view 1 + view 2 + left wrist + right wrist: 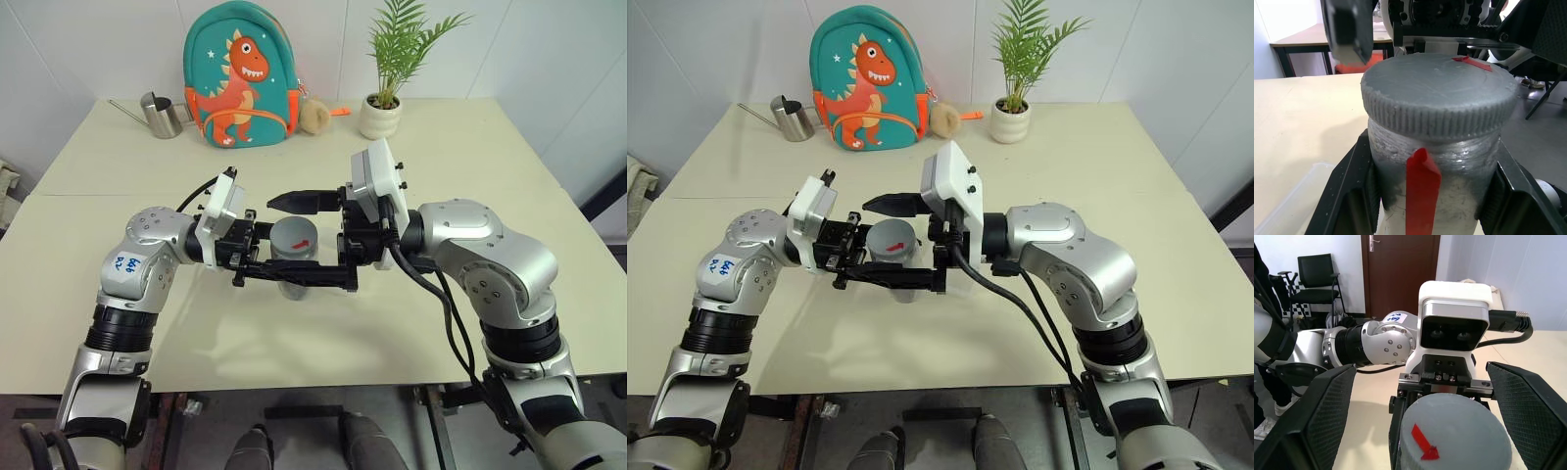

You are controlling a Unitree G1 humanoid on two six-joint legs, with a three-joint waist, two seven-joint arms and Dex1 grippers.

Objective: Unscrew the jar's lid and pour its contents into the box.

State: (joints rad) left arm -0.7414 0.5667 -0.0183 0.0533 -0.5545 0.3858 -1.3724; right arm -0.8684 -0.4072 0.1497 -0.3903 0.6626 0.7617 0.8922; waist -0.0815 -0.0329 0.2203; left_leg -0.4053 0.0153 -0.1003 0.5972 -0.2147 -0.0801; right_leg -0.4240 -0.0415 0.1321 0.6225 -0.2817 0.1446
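The left gripper (pixel 284 269) is clamping the jar (pixel 1435 196) over the table's middle; the right gripper (pixel 1422 416), spread wide around the lid (pixel 1437 100), should re-close squarely before twisting.

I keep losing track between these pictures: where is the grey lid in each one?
Left eye view: lid at centre, between both grippers.
Right eye view: centre-left.
Left wrist view: large, upper middle.
Right wrist view: bottom centre.
Shared landmark: its red mark.

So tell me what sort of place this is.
Likely an office or lab room set up for robot trials: a cream table by white walls, an office chair and a brown door.
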